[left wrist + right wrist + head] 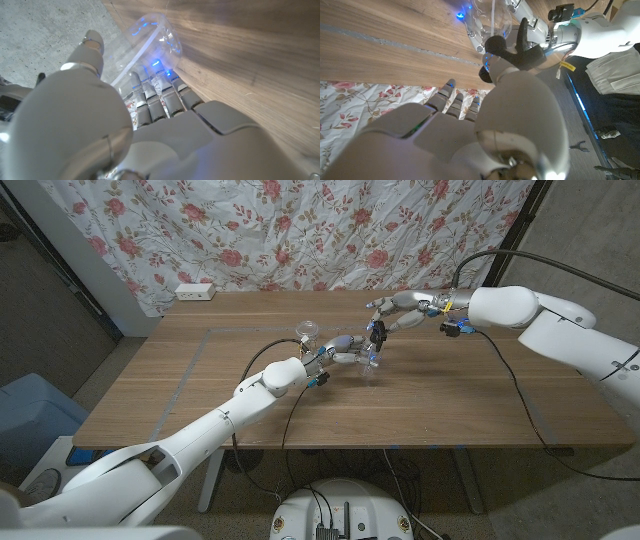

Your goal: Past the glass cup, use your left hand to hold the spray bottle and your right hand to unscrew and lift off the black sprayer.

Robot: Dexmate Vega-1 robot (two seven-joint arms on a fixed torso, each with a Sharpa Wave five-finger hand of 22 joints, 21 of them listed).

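A clear spray bottle [369,363] is held up to the right of the glass cup [308,332] near the table's middle. My left hand [338,356] grips its body from the left; the fingers [156,95] wrap the clear plastic [150,32]. The black sprayer [378,333] sits at the bottle's top. My right hand [402,308] reaches in from the right and above, and its thumb and a finger are open at the sprayer [516,48]. In the right wrist view the bottle [490,15] and my left hand [532,22] lie just beyond the sprayer. I cannot tell whether the sprayer is off the neck.
A white power strip [194,291] lies at the table's back left corner. A floral curtain [300,220] hangs behind the table. Faint tape lines [190,365] mark a rectangle on the wood. A blue bin [30,415] stands on the floor to the left.
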